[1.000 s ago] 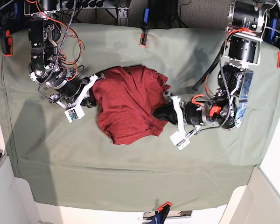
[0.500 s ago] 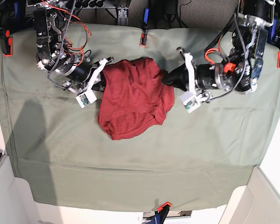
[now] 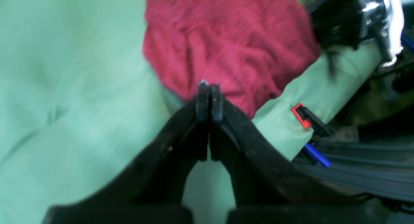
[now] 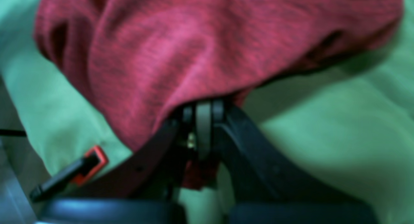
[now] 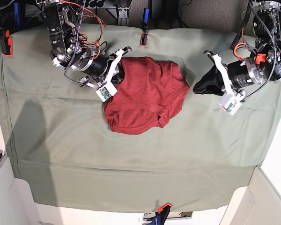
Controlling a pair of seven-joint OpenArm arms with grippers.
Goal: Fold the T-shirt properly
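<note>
The dark red T-shirt [image 5: 145, 96] lies bunched in a rounded heap on the middle back of the table. My right gripper [image 5: 118, 70] is at the shirt's upper left edge. In the right wrist view it [image 4: 203, 111] is shut on red fabric, and the T-shirt [image 4: 194, 49] drapes over the jaws. My left gripper [image 5: 196, 88] is shut and empty, just off the shirt's right edge. In the left wrist view its closed tips [image 3: 209, 88] sit in front of the T-shirt [image 3: 226, 43], holding nothing.
A sage-green table cloth [image 5: 131, 159] covers the table. Red-and-black clamps pin it at the back edge [image 5: 144, 37], the left edge [image 5: 8, 44] and the front edge [image 5: 165, 206]. One clamp [image 3: 304, 115] shows in the left wrist view.
My left gripper has let go of the shirt's right edge and drawn back to the right. My right gripper has moved up and right with the shirt's left edge, and the shirt has shifted right.
</note>
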